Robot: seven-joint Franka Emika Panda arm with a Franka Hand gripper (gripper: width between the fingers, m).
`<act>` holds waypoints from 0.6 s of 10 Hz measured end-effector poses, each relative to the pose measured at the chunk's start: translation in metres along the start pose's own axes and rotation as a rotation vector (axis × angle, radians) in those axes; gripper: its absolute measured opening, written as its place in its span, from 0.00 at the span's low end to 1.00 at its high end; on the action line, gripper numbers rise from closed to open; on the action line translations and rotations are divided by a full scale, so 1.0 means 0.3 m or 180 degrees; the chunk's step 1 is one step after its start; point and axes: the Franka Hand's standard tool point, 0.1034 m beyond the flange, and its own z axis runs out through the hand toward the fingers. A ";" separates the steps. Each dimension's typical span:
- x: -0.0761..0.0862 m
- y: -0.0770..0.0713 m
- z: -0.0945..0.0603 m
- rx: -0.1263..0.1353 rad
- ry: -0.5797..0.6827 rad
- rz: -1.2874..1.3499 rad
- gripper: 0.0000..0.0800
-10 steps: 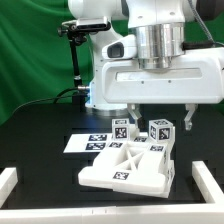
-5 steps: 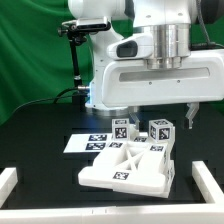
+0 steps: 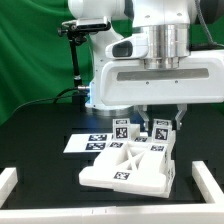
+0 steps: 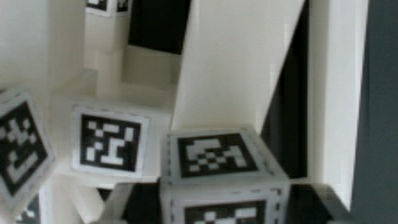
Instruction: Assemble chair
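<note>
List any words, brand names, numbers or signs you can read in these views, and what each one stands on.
No readable words, brand names or numbers in either view.
Black-and-white square tags only, coded patterns and no text: on the white blocky plastic chair parts, on the small white tagged cube between the gripper fingers, and on the thin flat white marker board.
Nothing legible shows on the large white robot arm.
</note>
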 end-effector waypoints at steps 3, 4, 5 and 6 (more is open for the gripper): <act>-0.004 -0.002 0.002 0.0002 0.0014 0.1613 0.35; -0.006 -0.009 0.002 0.0025 0.0001 0.2151 0.35; -0.009 -0.018 0.003 0.0061 -0.0025 0.2611 0.36; -0.011 -0.024 0.003 0.0087 -0.0045 0.2858 0.36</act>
